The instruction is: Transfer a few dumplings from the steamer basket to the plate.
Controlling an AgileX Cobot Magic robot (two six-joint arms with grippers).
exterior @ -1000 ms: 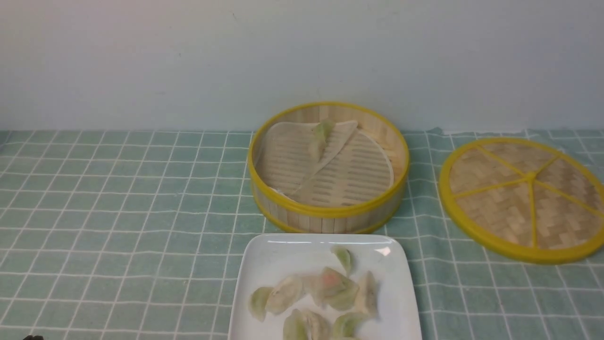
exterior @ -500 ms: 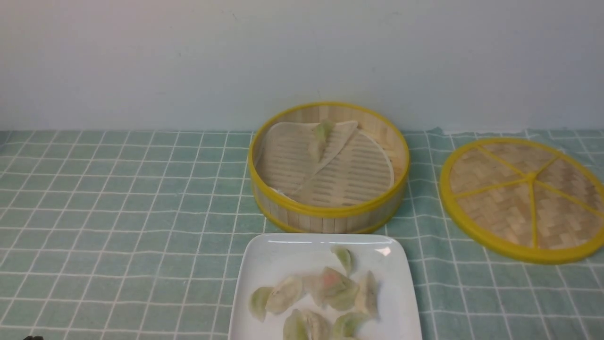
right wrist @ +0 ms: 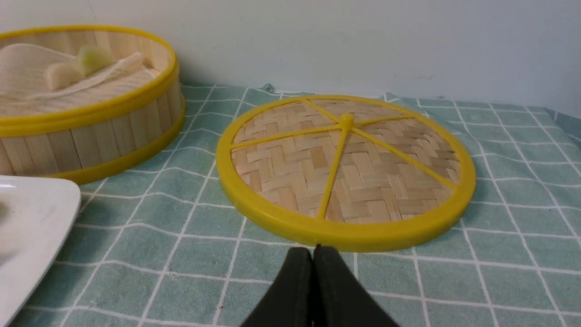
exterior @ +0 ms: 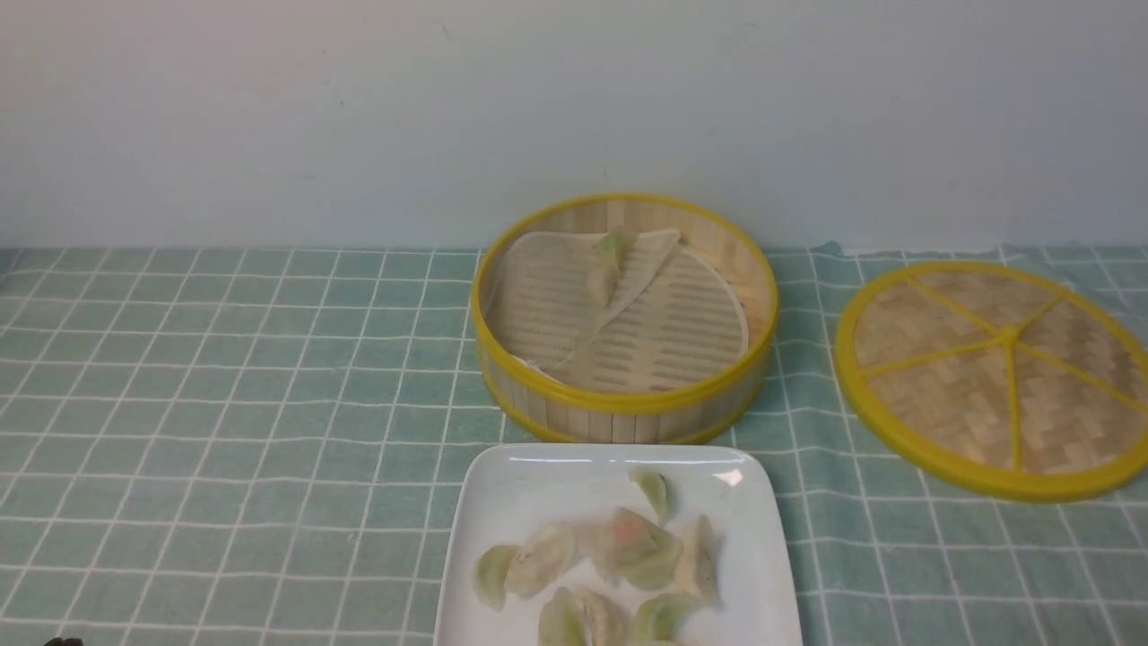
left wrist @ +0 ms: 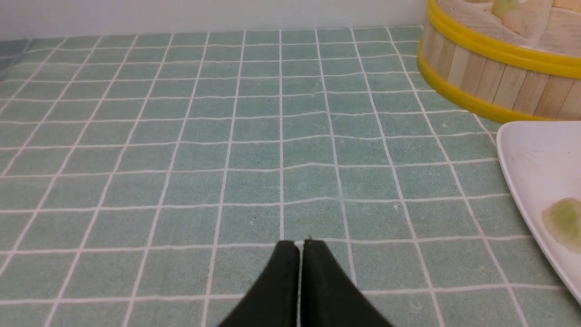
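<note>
The steamer basket (exterior: 623, 399) stands at the table's middle back with its liner sheet (exterior: 574, 305) folded over; two dumplings (exterior: 610, 260) lie on it at the far side. The white plate (exterior: 502, 489) sits just in front of the basket and holds several dumplings (exterior: 632, 543), one with a pinkish-orange centre. My left gripper (left wrist: 299, 245) is shut and empty, low over the cloth left of the plate (left wrist: 522, 154). My right gripper (right wrist: 313, 250) is shut and empty, just in front of the lid. The basket also shows in the right wrist view (right wrist: 91, 131).
The flat woven lid (exterior: 995, 377) with a yellow rim lies on the cloth right of the basket; it also shows in the right wrist view (right wrist: 345, 172). A green checked cloth (exterior: 224, 404) covers the table. A pale wall stands behind.
</note>
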